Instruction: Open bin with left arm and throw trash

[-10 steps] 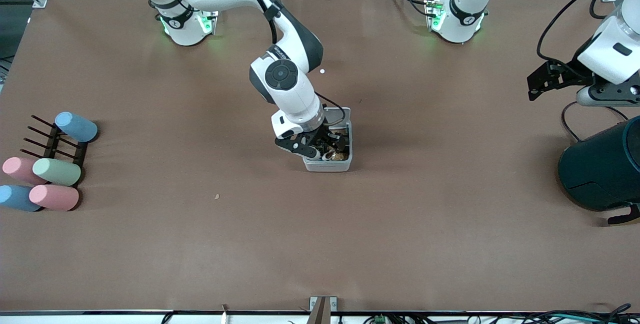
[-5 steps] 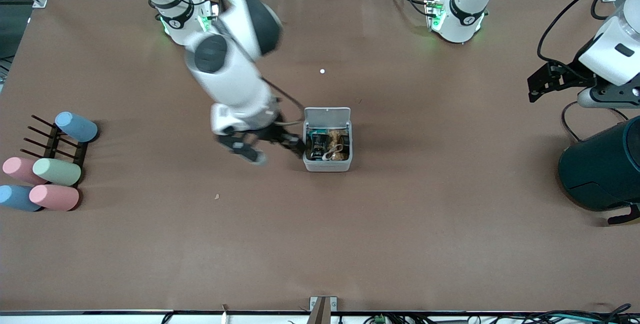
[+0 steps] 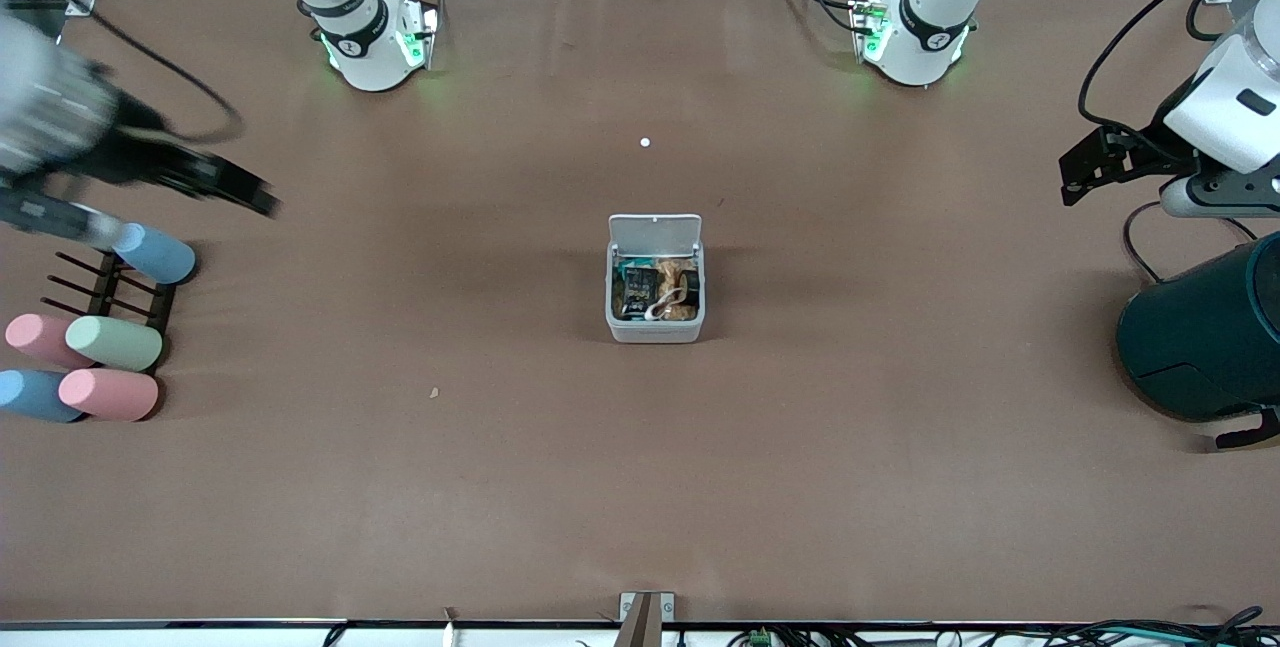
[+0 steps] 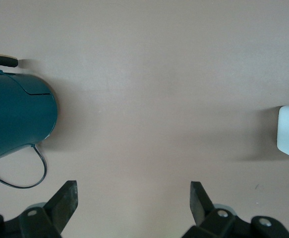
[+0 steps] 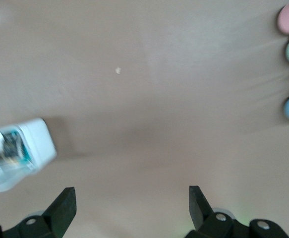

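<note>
Small white box in the middle of the brown surface [image 3: 640, 487], its flat white lid [image 3: 655, 230] swung up and leaning back toward the robots' edge. Inside lies the trash [image 3: 655, 292]: a crumpled dark wrapper, a pale loop, a small dark roll and something tan, all packed together below the rim.

The left tool [image 3: 1085, 167] hangs over the surface at the left arm's end, above the big dark teal bin [image 3: 1205, 337] that stands upright by that edge. Its fingers [image 4: 65, 201] stand spread wide with nothing between them, as the left wrist view shows.

The right tool [image 3: 225, 187] is over the right arm's end of the surface, above the rack [image 3: 105, 287] and the pastel cups [image 3: 112, 343] near that edge. Its fingers [image 5: 65, 208] are likewise spread and empty.

A tiny white speck [image 3: 645, 142] sits between the box and the robots' bases.
</note>
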Robot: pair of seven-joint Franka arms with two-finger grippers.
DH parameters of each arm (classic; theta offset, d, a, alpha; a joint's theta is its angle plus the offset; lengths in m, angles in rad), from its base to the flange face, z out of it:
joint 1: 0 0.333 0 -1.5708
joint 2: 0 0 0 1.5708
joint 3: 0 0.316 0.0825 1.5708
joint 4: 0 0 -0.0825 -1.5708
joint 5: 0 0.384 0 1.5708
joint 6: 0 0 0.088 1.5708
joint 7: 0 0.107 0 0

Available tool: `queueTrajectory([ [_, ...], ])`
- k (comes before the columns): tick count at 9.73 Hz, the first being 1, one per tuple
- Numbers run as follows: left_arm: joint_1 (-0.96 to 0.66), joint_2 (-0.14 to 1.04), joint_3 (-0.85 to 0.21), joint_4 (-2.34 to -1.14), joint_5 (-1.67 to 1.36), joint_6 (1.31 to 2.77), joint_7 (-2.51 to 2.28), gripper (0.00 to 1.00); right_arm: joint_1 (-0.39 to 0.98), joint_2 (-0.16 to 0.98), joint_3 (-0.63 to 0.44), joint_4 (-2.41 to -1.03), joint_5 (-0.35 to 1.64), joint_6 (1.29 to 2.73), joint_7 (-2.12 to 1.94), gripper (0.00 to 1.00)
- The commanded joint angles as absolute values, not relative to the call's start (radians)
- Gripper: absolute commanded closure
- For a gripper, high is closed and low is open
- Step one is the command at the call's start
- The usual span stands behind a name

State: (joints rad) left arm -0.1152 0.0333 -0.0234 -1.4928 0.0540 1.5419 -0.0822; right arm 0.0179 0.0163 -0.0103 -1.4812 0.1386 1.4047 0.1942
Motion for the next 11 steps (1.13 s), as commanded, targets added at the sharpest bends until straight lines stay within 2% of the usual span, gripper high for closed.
queueTrajectory([
  [1,-0.114,0.043,-0.02,-1.463,0.048,1.519,-0.075,0.0,-0.06,-0.093,0.015,-1.564,0.053,1.375,-0.045,0.0],
  [3,-0.112,0.043,-0.018,-1.463,0.045,1.519,-0.075,0.0,-0.055,-0.1,0.02,-1.569,-0.001,1.397,-0.069,0.0],
  [5,-0.112,0.043,-0.017,-1.463,0.044,1.519,-0.071,0.0,-0.045,-0.043,0.023,-1.491,-0.029,1.41,-0.063,0.0],
  [11,-0.112,0.046,-0.017,-1.463,0.046,1.519,-0.091,0.0,-0.04,-0.041,0.023,-1.491,-0.015,1.425,-0.06,0.0],
])
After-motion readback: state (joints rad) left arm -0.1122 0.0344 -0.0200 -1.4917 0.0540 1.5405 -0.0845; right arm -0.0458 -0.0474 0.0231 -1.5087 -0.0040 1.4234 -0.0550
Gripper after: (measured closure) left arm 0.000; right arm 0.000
